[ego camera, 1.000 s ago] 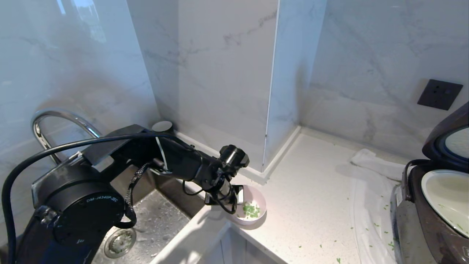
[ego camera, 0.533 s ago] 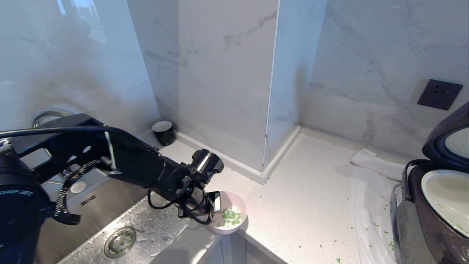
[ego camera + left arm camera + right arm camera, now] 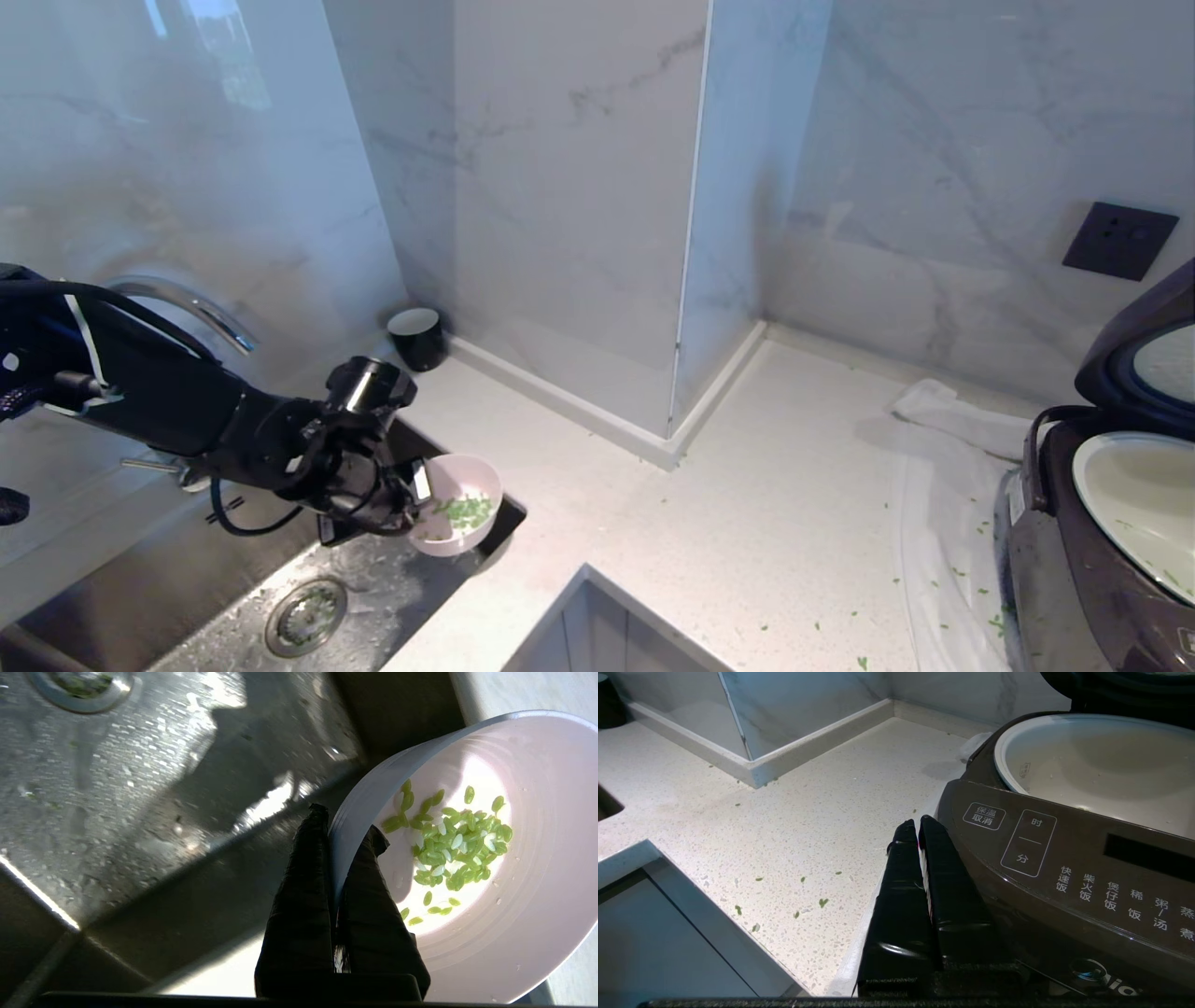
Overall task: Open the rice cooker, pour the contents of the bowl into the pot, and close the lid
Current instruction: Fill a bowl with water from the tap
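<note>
**Pink bowl held over the sink**

Left gripper: clamped on the rim of the pale pink bowl, above the steel sink. Green bits: inside the bowl. Right gripper: fingers pressed together, empty, just beside the rice cooker. Lid: raised. Pot: exposed.

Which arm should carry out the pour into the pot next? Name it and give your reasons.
Left. The left gripper is already shut on the rim of the pink bowl holding the green bits, over the sink. The right gripper is shut and empty beside the open rice cooker.
</note>
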Motion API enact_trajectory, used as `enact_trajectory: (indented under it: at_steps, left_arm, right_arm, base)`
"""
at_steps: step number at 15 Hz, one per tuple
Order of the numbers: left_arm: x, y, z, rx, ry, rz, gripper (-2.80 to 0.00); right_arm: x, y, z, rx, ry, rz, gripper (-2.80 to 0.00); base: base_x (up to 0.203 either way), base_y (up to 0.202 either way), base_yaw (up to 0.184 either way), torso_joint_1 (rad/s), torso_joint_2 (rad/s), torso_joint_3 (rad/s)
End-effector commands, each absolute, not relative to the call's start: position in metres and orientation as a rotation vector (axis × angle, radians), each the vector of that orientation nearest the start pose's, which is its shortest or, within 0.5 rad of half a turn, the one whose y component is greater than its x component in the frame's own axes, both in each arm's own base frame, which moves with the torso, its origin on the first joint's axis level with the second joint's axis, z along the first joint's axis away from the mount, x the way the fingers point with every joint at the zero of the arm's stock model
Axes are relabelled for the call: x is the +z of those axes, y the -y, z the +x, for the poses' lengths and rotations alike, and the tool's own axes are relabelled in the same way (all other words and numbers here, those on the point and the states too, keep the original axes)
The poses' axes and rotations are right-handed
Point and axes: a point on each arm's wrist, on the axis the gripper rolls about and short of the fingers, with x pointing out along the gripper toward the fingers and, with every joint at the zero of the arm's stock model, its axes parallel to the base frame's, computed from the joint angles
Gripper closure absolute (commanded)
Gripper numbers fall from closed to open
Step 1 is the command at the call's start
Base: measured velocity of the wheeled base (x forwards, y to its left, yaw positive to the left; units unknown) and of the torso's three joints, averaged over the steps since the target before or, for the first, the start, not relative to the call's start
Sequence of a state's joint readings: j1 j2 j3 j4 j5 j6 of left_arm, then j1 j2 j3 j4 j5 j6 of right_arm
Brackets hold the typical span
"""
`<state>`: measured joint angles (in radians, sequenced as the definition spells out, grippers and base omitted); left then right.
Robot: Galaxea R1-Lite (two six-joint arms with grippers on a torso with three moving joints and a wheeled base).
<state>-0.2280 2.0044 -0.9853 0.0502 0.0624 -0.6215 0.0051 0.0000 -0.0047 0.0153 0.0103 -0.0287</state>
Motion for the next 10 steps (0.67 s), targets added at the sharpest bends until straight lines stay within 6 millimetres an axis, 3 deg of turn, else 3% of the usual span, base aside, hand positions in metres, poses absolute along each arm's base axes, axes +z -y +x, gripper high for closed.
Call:
enact_trajectory:
  at_steps: [1,6,10]
  left_arm:
    - [0.067,0.047,0.329,0.254,-1.063,-0.430,0.00]
    - [0.058,-0.023,0.343,0.435,-1.027,-0.535,0.00]
    - [0.049,-0.064,0.348,0.531,-0.975,-0.598,0.00]
  right_arm:
    - [0.075,0.000,-0.023,0.016,-0.011,-0.029,0.00]
    - [0.075,0.000,-0.023,0.016,-0.011,-0.029,0.00]
    - [0.075,0.000,-0.023,0.017,-0.010,-0.029,0.00]
  base:
    - [0.000,0.000,0.000,0.000,0.00,0.000]
    - [0.000,0.000,0.000,0.000,0.00,0.000]
    - [0.000,0.000,0.000,0.000,0.00,0.000]
